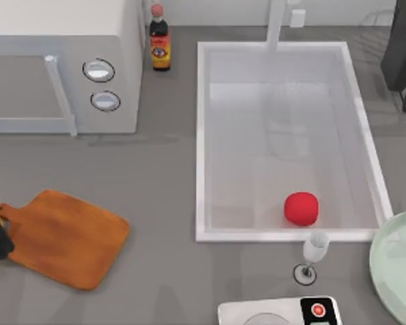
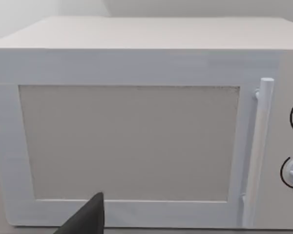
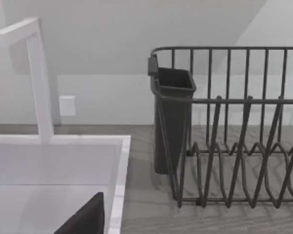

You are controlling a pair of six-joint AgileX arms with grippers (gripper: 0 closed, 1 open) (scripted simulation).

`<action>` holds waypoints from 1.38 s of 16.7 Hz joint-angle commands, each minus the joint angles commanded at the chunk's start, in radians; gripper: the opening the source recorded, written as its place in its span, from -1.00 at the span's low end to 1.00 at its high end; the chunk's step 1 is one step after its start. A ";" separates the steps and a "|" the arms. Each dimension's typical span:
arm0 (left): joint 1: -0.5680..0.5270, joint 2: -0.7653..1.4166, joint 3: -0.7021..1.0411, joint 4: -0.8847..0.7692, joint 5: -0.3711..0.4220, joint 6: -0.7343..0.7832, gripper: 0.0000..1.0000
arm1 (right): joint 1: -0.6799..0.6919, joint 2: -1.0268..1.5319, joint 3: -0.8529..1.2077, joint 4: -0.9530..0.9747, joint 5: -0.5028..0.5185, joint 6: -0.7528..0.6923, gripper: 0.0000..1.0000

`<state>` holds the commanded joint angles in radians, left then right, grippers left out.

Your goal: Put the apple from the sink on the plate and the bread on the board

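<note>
Grey counter; round red apple (image 1: 301, 208) in sink (image 1: 201, 142).

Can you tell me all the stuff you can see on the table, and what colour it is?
round red apple: one, red, inside the sink near its front wall
big white rectangular sink: one, white, middle-right, faucet at its back
flat wooden cutting board: one, orange-brown, front left
round pale green plate: one, mint green, front right edge
boxy microwave: one, off-white, back left
dark sauce bottle with red cap: one, beside the microwave
clear wine glass: one, in front of the sink
white kitchen scale: one, front middle
dark wire dish rack: one, back right
left pincer: dark, facing the microwave
right pincer: dark, facing the dish rack
</note>
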<state>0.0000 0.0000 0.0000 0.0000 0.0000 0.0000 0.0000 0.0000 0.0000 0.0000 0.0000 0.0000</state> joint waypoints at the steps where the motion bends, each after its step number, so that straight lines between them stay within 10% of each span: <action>1: 0.000 0.000 0.000 0.000 0.000 0.000 1.00 | 0.000 0.000 0.000 0.000 0.000 0.000 1.00; 13: 0.000 0.000 0.000 0.000 0.000 0.000 1.00 | 0.027 0.104 0.097 -0.065 0.000 0.028 1.00; 23: 0.000 0.000 0.000 0.000 0.000 0.000 1.00 | 0.218 0.984 0.781 -0.517 0.001 0.227 1.00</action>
<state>0.0000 0.0000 0.0000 0.0000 0.0000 0.0000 0.2182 0.9836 0.7810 -0.5172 0.0011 0.2271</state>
